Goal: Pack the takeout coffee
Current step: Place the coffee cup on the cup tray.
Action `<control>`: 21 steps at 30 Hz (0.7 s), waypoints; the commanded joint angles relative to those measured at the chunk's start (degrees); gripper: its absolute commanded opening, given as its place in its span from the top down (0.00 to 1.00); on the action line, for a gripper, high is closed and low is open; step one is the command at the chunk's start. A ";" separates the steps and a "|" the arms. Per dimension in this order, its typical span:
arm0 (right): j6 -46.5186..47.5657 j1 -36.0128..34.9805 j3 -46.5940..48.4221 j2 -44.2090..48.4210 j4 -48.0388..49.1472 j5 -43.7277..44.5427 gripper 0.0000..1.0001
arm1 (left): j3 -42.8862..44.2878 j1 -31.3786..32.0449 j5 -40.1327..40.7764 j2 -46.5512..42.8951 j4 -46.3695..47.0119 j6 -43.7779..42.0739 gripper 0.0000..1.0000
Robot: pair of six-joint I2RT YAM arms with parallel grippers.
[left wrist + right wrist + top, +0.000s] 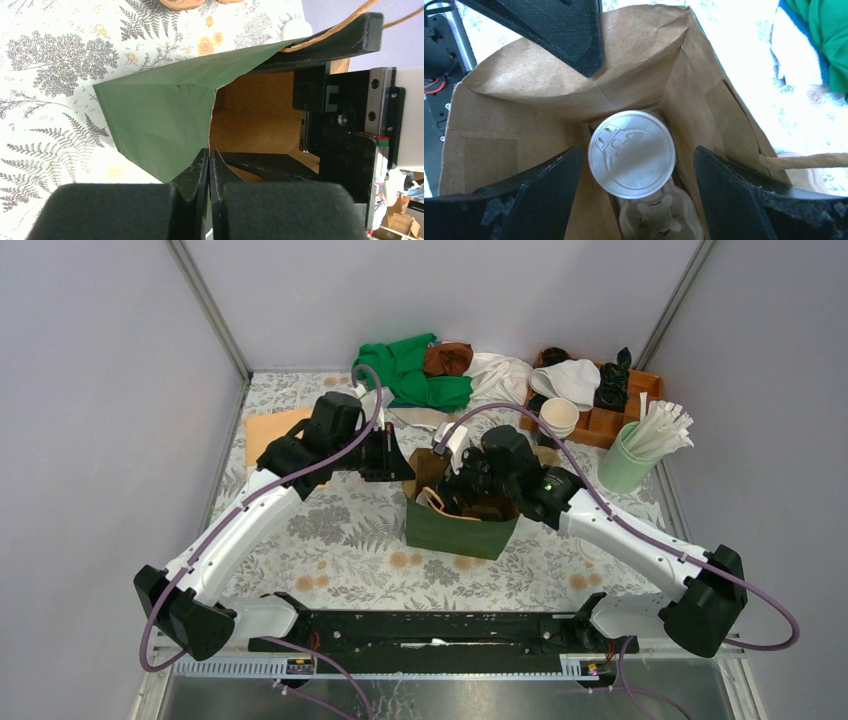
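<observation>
The takeout coffee point(631, 154), a cup under a round white lid, stands upright inside the green paper bag point(460, 525) with a brown lining point(524, 85). It sits in a pale pulp carrier point(659, 217) at the bag's bottom. My right gripper point(638, 150) hangs in the bag's mouth, open, its fingers either side of the lid and clear of it. My left gripper point(209, 152) is shut on the bag's top edge point(160, 115) at the left side point(405, 465), holding the mouth apart. One left finger point(569, 30) shows at the top of the right wrist view.
Behind the bag lie a green cloth point(410, 370), a white cloth point(500, 375) and a wooden tray point(600, 425) with a stack of lidless paper cups point(558, 415). A green cup of white sticks point(640, 455) stands at the right. An orange mat point(270, 430) lies at the left.
</observation>
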State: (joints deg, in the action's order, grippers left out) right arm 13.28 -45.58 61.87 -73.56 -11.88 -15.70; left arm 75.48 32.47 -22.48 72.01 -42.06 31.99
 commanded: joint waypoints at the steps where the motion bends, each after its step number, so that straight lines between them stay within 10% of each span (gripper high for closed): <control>1: -3.59 0.32 -1.01 2.97 -0.61 -0.84 0.16 | 0.50 1.40 1.48 -0.55 3.88 -1.36 0.96; 6: -2.87 0.39 -2.85 3.41 0.82 -1.13 0.56 | 0.33 3.20 2.70 -0.19 3.85 -1.90 0.97; 21: -0.39 0.06 -8.48 7.05 5.34 -0.17 0.74 | 0.88 6.23 8.13 -0.34 5.42 -6.60 1.00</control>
State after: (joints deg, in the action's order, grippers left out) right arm 11.46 -45.58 53.01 -69.76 -9.91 -16.12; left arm 75.31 37.60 -16.71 72.16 -40.51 28.32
